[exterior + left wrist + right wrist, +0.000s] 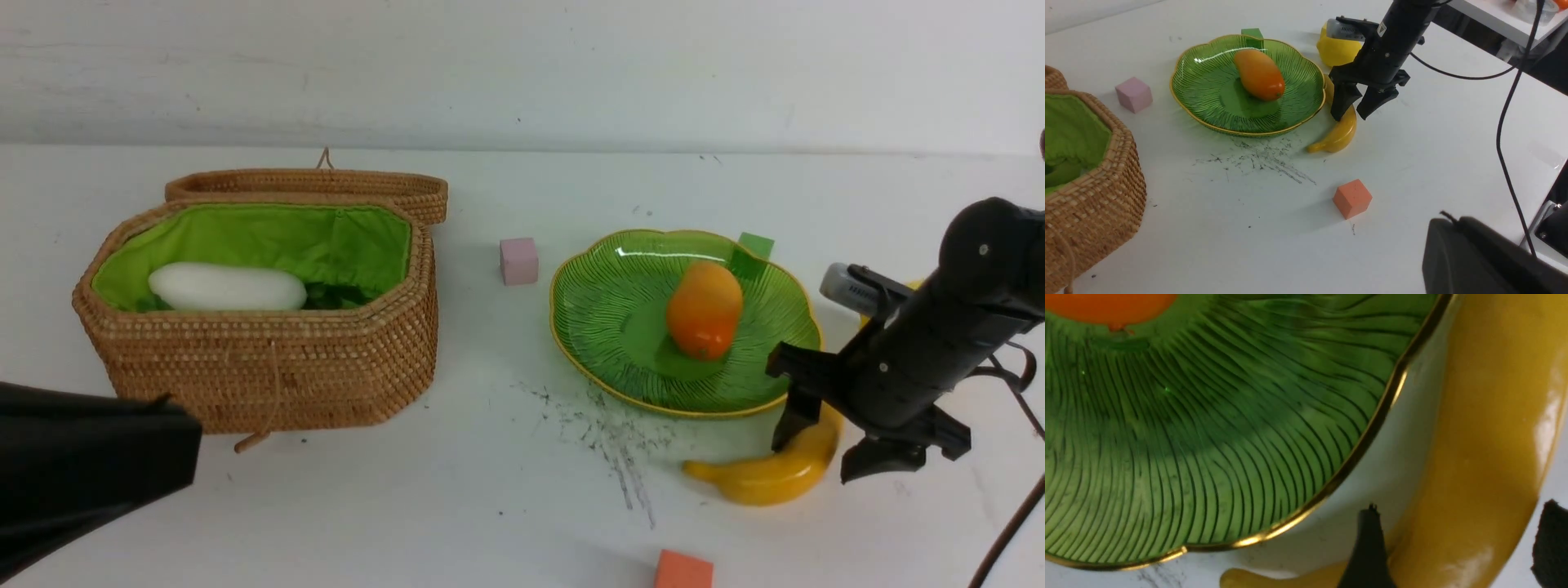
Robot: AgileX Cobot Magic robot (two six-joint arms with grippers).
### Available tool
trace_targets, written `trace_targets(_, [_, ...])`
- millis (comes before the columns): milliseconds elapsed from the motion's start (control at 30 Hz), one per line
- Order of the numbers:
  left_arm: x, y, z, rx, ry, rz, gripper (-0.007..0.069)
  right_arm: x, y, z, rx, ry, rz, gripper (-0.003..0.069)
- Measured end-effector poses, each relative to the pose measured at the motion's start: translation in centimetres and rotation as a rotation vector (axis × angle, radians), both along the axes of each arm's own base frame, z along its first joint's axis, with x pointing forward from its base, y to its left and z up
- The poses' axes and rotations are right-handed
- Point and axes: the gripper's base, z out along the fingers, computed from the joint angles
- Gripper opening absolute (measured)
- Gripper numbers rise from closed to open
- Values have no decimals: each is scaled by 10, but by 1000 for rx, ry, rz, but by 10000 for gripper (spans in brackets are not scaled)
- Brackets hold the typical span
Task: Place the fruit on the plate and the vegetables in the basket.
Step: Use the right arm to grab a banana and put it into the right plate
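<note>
The basket (269, 376) stands open at the left with the white radish (227, 287) inside; dark green beside the radish is unclear. The carrot is out of view. The mango (704, 309) lies on the green plate (604, 310). The banana (775, 478) lies on the table against the plate's near right rim. My right gripper (833, 445) is open, low over the banana's thick end, one finger on each side; the right wrist view shows the banana (1486, 437) between them. The lemon (1337, 51) sits behind the right arm. My left gripper (1474, 257) hangs shut and empty at the near left.
A pink cube (519, 260) sits between basket and plate. A green cube (755, 245) sits behind the plate. An orange cube (682, 570) lies near the front edge. The basket's lid (326, 184) is folded back. Black scuff marks (604, 433) lie before the plate.
</note>
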Motion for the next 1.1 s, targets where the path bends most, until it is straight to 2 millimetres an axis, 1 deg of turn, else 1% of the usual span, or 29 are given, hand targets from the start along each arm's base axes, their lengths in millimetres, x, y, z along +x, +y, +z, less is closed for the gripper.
trace_targets(200, [-1,-1,-1,-3,16,-8,-13,2,0,-3,0,-5,-8,505])
trace_targets(300, [-2,-1,-2,-3,36,-17,-13,0,-1,-4,-7,11,2,491])
trace_targets(467, [-3,-1,-2,-3,47,-22,-13,-2,-5,-5,-53,37,-4,422])
trace_targets(567, [-3,-1,-2,-4,49,-24,-13,-2,-7,-6,-73,45,-36,353])
trace_targets(667, [-3,-1,-2,-3,50,-24,-13,-2,-8,-6,-77,51,-50,321])
trace_targets(900, [-3,-1,-2,3,43,-28,-10,1,-9,-13,-88,82,-31,320])
trace_targets(1100, [-3,-1,-2,21,20,-40,-10,-1,-11,-15,-117,98,51,319])
